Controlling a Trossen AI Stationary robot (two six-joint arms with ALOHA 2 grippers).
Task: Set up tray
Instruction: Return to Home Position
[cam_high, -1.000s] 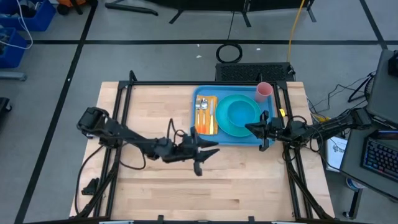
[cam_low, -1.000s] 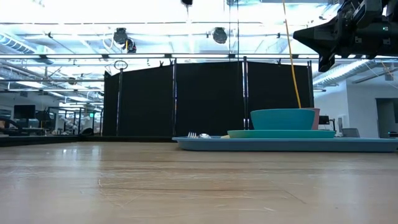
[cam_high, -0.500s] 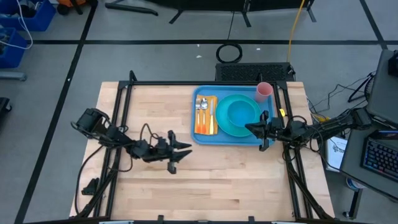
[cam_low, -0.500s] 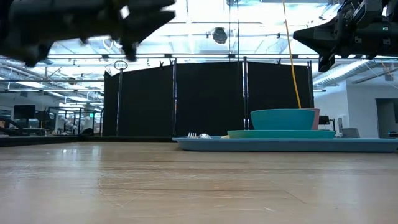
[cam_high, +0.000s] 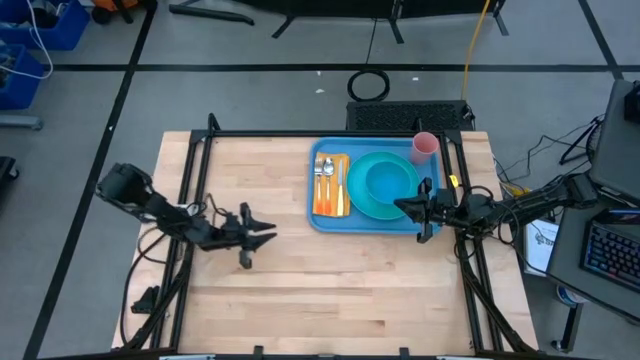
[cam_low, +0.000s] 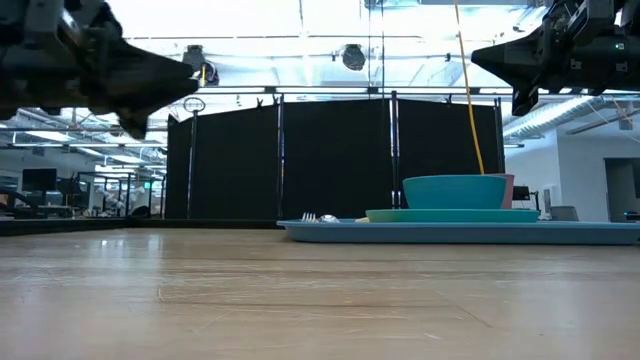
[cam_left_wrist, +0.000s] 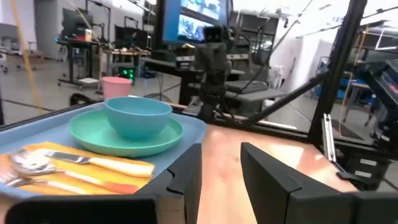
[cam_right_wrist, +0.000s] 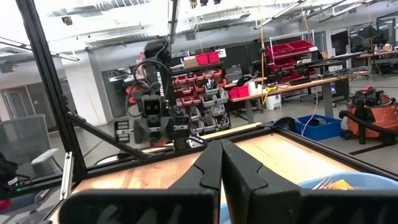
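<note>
High view: wooden table (cam_high: 300, 290) on grey floor (cam_high: 250, 100), left jaws apart, right jaws together near tray (cam_high: 350, 226).

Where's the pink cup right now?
In the high view, the pink cup stands at the far right corner of the tray, right beside the plate, on the table's right side.
</note>
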